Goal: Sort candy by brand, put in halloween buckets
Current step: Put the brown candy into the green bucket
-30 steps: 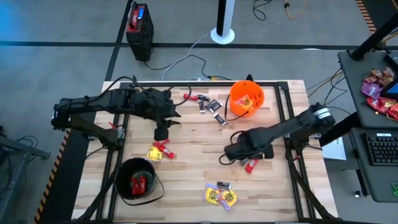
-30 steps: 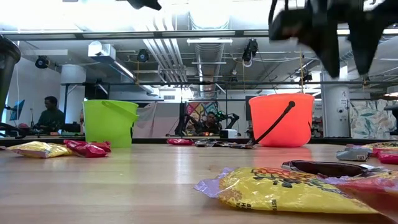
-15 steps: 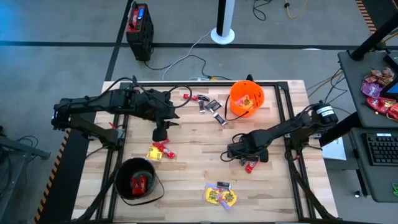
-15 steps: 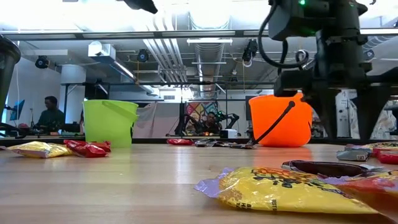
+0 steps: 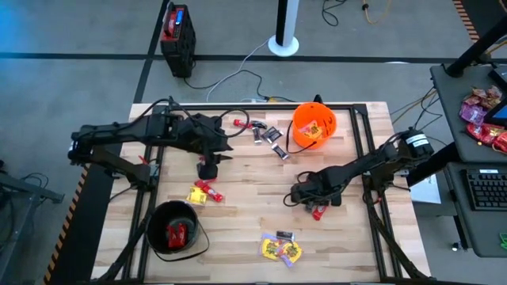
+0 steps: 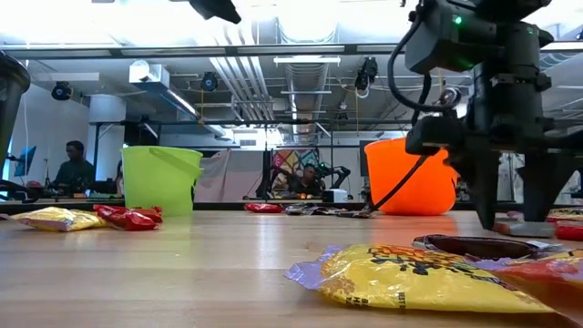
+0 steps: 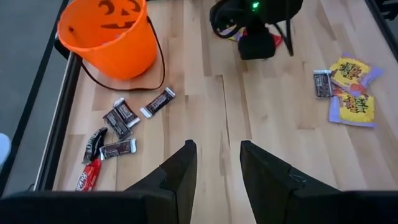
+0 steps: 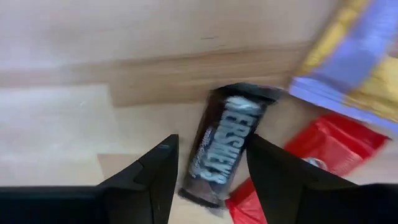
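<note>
Right pincer point(image 8: 208, 186) astride Hershey's bar point(image 8: 225, 146)

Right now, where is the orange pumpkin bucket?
In the high view the orange pumpkin bucket stands at the table's far edge, right of centre, beside dark-wrapped candies.

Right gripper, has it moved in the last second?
Yes. The right gripper has dropped toward the table, hanging lower against the orange bucket.

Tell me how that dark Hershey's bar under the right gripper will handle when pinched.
The Hershey's bar lies flat between the right gripper's open fingers, so it probably won't roll. Its glossy wrapper may slip. It looks small and thin, so likely light and fairly stiff.
</note>
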Controlling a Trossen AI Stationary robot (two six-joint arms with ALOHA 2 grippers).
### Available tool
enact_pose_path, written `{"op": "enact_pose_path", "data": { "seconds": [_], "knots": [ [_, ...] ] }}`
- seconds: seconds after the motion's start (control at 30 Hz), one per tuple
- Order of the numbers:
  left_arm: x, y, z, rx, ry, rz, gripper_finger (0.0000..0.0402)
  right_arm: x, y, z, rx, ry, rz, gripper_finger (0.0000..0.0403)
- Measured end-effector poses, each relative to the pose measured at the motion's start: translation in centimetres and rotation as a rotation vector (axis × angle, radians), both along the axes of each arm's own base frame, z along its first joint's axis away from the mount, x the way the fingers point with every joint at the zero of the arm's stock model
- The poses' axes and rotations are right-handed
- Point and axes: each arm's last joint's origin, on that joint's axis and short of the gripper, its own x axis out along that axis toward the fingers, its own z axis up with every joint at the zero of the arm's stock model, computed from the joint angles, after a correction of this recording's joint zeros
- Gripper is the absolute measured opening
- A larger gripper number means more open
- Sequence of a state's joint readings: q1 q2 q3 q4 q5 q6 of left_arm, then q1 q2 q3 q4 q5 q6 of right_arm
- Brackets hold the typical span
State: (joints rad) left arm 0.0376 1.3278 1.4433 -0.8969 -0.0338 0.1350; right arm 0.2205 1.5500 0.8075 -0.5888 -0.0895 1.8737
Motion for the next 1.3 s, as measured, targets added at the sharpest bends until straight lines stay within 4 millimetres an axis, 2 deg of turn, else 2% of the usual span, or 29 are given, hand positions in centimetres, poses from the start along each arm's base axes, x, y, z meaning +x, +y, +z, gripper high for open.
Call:
{"op": "enact_pose_path", "data": {
  "seconds": [0.2, 0.47, 0.63, 1.1, 1.3],
  "knots": [
    [1.0, 0.1, -0.6, 0.007, 0.012, -0.007, 0.0107, 0.3, -0.2, -0.1, -0.026, -0.022, 0.162, 0.0163],
    [1.7, 0.1, -1.2, 0.006, 0.025, -0.006, 0.0107, 0.2, -0.4, -0.4, -0.09, -0.028, 0.226, 0.0057],
    [1.7, 0.1, -1.2, 0.007, 0.023, -0.006, 0.0107, 0.4, -0.4, -0.2, -0.105, -0.053, 0.248, 0.0015],
    [2.1, 0.1, -1.3, -0.006, 0.017, -0.014, 0.0107, 3.6, -0.9, 3.4, -0.323, -0.21, 0.431, 0.0008],
    [3.2, -0.5, -1.8, -0.215, -0.008, -0.219, 0.0107, 4.8, -0.9, 5.0, -0.383, -0.266, 0.509, 0.0008]
  ]
}}
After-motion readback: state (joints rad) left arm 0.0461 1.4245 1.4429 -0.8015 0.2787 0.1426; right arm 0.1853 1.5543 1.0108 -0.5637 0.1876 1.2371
